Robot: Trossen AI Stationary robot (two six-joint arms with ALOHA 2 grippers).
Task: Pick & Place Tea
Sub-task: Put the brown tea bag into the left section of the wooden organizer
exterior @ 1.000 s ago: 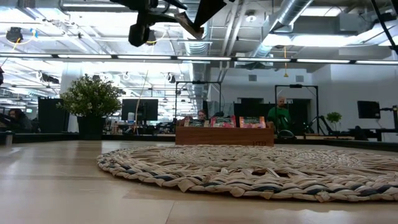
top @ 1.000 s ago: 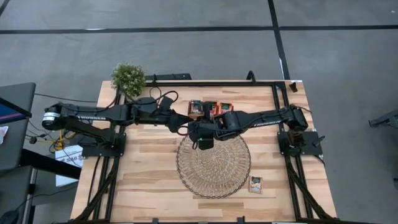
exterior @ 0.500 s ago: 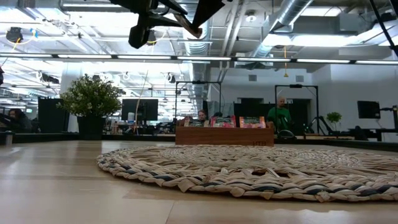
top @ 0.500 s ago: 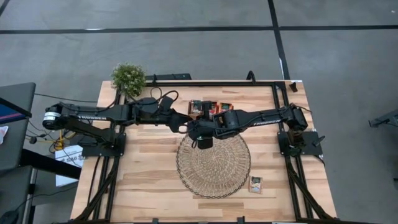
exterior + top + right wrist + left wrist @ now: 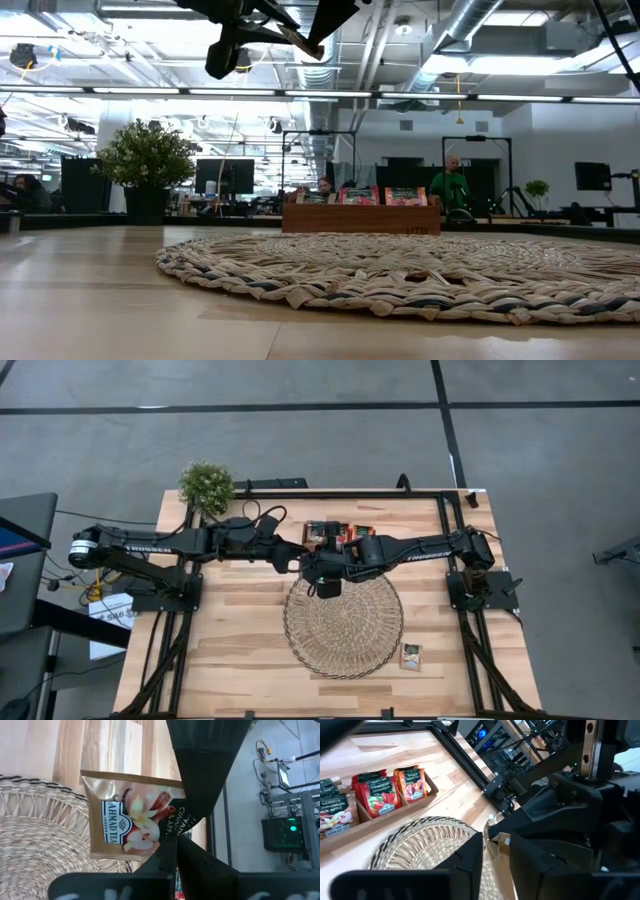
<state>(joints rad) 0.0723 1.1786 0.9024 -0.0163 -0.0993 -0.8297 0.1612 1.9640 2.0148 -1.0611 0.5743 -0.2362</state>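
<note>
Tea sachet [image 5: 131, 822] hangs pinched by its edge in the right jaws.

A gold foil tea sachet [image 5: 131, 815] printed with a dark blue label, white flower and brown cinnamon sticks sits between the black right gripper [image 5: 176, 840] fingers. Below them lies a round woven straw mat [image 5: 35, 840], pale beige with darker strands. Red-orange sachets [image 5: 390, 790] fill a brown wooden tray [image 5: 380, 820].

Dark arms [image 5: 180, 543], white lettering, black cables [image 5: 265, 517]
</note>
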